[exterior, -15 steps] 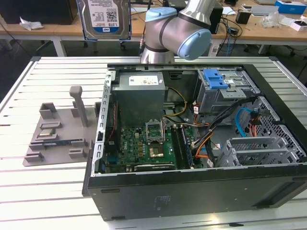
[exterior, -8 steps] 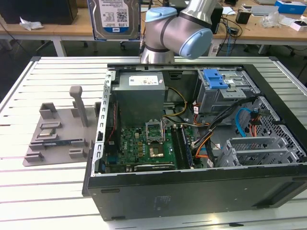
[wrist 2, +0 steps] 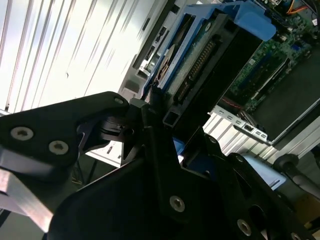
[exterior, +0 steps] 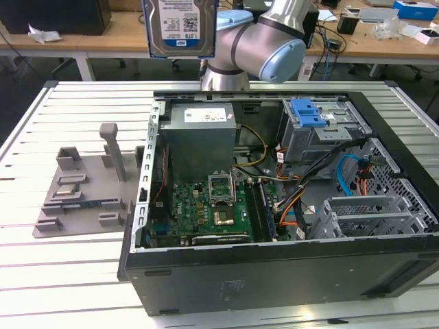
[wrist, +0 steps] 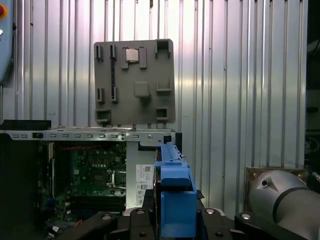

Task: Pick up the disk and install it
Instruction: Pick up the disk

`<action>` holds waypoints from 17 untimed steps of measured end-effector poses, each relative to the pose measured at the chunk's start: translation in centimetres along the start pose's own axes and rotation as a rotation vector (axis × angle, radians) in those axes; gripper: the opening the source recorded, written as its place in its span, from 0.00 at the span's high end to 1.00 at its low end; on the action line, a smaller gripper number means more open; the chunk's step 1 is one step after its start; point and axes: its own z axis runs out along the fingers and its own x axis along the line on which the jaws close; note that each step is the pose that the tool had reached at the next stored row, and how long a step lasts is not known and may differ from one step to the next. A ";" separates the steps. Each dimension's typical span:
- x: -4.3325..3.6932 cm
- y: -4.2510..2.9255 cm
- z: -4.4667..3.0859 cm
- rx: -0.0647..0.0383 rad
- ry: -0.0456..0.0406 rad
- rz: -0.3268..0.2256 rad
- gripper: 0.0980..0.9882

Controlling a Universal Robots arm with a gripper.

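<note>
Disk (exterior: 180, 26) in claw (wrist 2: 169, 124), above open computer case (exterior: 274, 274)

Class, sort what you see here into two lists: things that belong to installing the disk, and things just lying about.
Belongs to the job:
- the disk, held aloft by the gripper
- the open computer case
- its drive cage

Just lying about:
- the grey parts tray beside the case
- the blue box
- the crumpled paper

Slatted table (exterior: 68, 274): computer case (exterior: 274, 277), grey tray (exterior: 82, 195)
</note>
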 end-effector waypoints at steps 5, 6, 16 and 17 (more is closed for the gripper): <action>0.22 -1.74 0.08 0.000 0.0000 0.000 0.70; 0.28 -2.01 0.10 0.000 0.0000 0.000 0.70; 1.85 -3.31 0.27 0.000 0.0000 0.000 0.70; 2.03 -3.33 0.28 0.000 0.0000 0.000 0.70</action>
